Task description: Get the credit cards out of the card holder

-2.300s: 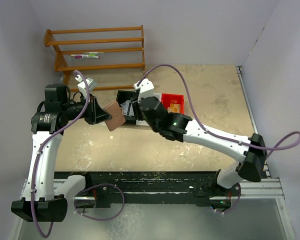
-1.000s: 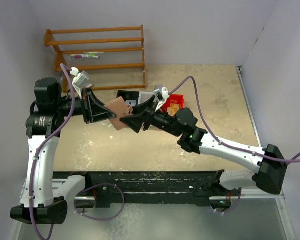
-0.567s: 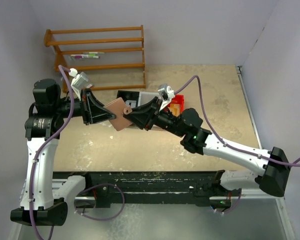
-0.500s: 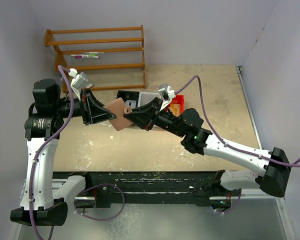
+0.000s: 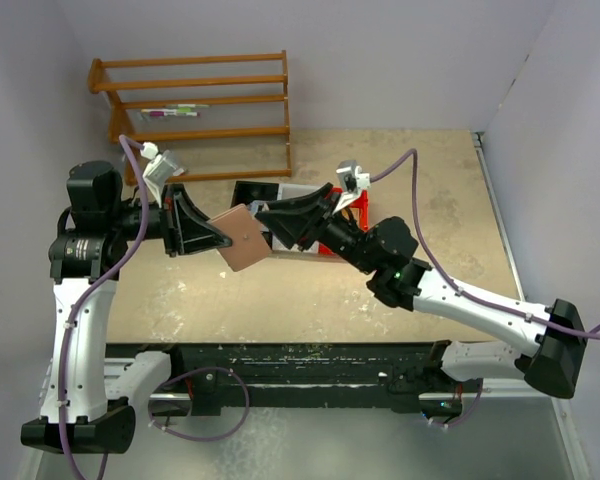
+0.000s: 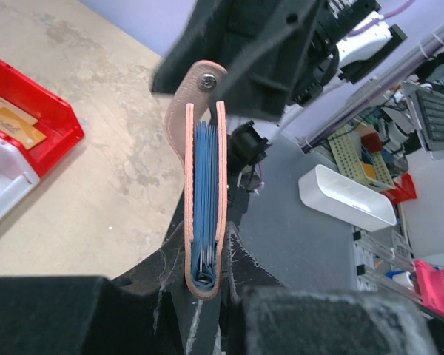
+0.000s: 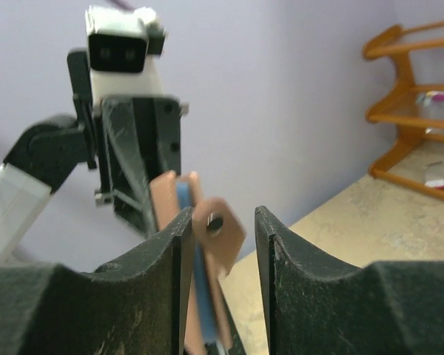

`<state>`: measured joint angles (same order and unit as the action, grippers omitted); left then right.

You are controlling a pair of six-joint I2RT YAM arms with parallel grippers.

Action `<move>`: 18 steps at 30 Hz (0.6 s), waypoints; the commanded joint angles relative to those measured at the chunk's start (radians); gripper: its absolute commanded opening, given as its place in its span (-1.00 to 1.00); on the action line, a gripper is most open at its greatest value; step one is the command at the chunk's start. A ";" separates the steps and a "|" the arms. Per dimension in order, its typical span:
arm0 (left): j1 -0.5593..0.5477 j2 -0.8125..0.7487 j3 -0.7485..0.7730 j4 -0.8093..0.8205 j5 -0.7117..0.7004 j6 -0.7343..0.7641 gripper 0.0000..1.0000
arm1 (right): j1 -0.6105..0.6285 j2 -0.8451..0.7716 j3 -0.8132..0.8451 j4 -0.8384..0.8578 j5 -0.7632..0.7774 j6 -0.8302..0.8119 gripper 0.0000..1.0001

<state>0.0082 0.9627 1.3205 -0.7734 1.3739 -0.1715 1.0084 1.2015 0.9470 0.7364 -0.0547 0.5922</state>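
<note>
While the left jaws clamp the card holder (image 5: 242, 240) by one end in the air above the desk (image 5: 430, 200) and the right jaws stand part open around its strap tab (image 7: 216, 225), a sideways tug could twist it loose.

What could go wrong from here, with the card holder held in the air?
1. The right gripper straddles the strap tab, not a card; closing could grab only leather.
2. The left gripper clamps the card holder by one edge only, above the table; a pull might slip or twist it free.
</note>
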 commanded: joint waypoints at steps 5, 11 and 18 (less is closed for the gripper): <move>-0.007 -0.028 0.035 -0.013 0.086 0.010 -1.00 | -0.016 -0.025 0.004 0.113 0.143 0.028 -0.44; -0.006 -0.025 0.044 -0.010 0.073 0.012 -1.00 | -0.016 -0.020 0.008 0.065 0.118 0.042 -0.51; -0.007 -0.024 0.053 -0.006 0.054 0.012 -1.00 | -0.015 -0.042 -0.017 0.033 0.126 0.032 -0.18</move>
<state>0.0051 0.9436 1.3209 -0.7956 1.4090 -0.1715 0.9928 1.1904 0.9379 0.7635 0.0608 0.6254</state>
